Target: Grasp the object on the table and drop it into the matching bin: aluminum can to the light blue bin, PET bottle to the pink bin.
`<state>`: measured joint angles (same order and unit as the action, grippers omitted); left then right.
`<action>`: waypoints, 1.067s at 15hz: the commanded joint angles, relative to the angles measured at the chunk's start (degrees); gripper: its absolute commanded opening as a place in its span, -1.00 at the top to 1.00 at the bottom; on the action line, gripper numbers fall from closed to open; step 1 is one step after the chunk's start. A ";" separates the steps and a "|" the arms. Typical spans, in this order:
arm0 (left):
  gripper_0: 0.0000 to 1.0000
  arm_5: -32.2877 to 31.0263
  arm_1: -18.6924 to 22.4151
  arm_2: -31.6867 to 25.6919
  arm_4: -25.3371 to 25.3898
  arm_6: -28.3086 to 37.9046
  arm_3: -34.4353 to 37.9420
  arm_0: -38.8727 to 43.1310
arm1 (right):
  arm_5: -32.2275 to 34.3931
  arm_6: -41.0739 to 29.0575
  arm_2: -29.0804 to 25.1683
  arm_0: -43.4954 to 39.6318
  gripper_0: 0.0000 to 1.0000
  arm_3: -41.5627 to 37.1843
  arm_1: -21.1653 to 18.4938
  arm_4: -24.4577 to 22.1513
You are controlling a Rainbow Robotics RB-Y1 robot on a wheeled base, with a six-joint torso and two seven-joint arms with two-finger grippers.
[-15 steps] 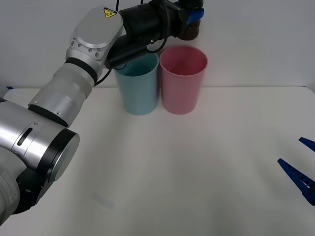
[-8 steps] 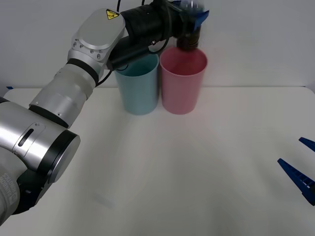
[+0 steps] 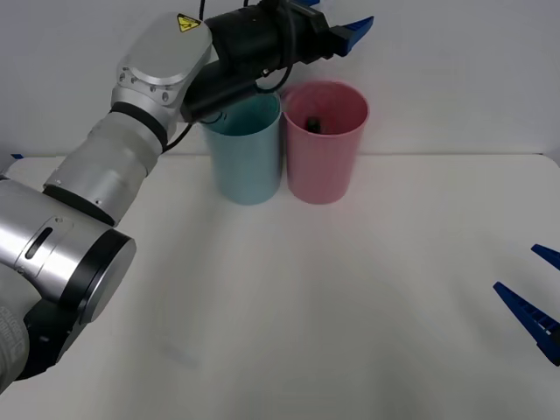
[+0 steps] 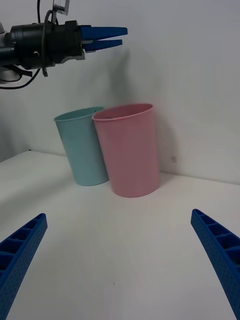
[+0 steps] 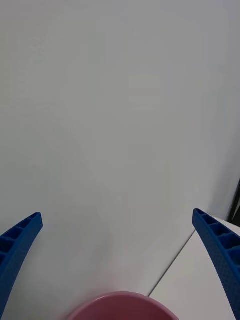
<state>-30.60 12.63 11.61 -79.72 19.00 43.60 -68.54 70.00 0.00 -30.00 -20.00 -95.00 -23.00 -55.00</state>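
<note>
Left gripper (image 3: 337, 22) hangs above the pink bin (image 3: 325, 153), blue fingers spread apart and holding nothing. The PET bottle (image 3: 313, 122) lies inside the pink bin, its dark top visible below the rim. The light blue bin (image 3: 246, 157) stands touching the pink one on the table (image 3: 350, 297). Right gripper (image 3: 535, 302) hovers high at the table's right edge, fingers apart.

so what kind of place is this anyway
Probably a robotics lab test bench for waste sorting: a wide plain white tabletop against a bare wall, a pale teal-blue plastic bin beside a matching pink plastic bin, and the left gripper open above the pink one.
</note>
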 commanded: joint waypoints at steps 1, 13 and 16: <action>-1.00 -4.47 3.19 -0.01 3.70 -0.11 0.08 0.25 | 0.00 0.00 0.00 0.00 -1.00 0.00 0.00 0.00; -1.00 -10.18 16.55 -4.93 18.46 -3.97 24.78 26.35 | 0.00 0.00 0.00 0.00 -1.00 0.00 0.00 0.00; -1.00 -16.24 17.26 -13.63 16.70 -4.68 30.40 34.70 | 0.00 0.00 0.00 0.00 -1.00 0.00 0.00 0.00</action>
<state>-45.29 29.79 0.19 -62.15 14.48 72.58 -35.88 70.00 0.00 -30.00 -20.00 -95.00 -23.00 -55.00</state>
